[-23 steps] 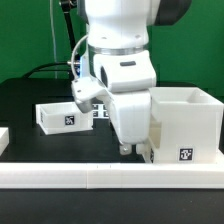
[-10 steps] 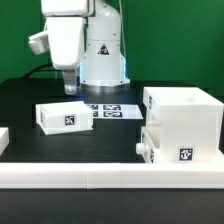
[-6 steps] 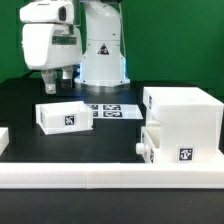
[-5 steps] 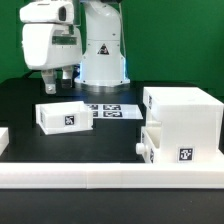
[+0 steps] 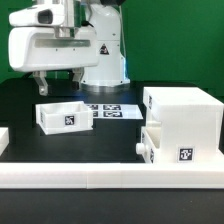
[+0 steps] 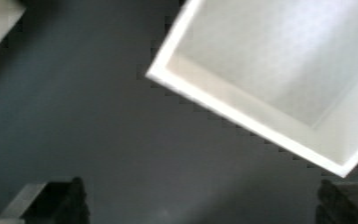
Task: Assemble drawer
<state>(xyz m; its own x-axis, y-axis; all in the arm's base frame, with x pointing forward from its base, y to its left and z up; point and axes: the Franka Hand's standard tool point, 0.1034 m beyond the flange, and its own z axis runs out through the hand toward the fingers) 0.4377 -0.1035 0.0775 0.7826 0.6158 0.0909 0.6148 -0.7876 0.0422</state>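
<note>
The white drawer casing stands at the exterior view's right, with one low tray sitting in its lower slot and sticking out a little. The second tray lies loose on the black table at the left, tag facing front. My gripper hangs above and just behind this loose tray, apart from it. It is open and empty. In the wrist view the fingers stand wide apart over bare black table, the gripper holds nothing, and the tray lies ahead of them.
The marker board lies flat behind the loose tray, in front of the robot base. A long low white border rail runs along the table's front edge. A small white piece shows at the left edge.
The arm has left the casing, risen and swung to the exterior view's left. The hand has turned and now hangs over the loose tray. Both trays and the casing have stayed put.
</note>
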